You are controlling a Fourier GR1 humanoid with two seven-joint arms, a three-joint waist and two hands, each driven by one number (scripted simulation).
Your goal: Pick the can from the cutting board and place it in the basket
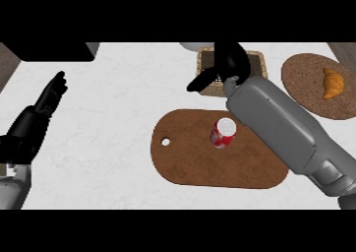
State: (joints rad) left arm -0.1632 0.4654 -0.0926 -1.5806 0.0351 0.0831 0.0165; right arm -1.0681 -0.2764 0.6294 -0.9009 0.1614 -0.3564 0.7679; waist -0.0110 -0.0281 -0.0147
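Note:
A red can (223, 133) with a white top stands upright on the brown cutting board (210, 167), near the board's upper right part. The wicker basket (208, 59) sits behind the board at the counter's far side. My right hand (229, 61) hovers over the basket and hides much of it; its fingers are straight, its thumb sticks out to the lower left, and it holds nothing. The grey right forearm crosses just right of the can. My left hand (44, 101) rests open at the left edge, fingers pointing up.
A round cork plate (308, 93) with a croissant (333, 82) lies at the right, beside the basket. A dark box (54, 50) occupies the far left corner. A pale round object (190, 46) peeks out behind the basket.

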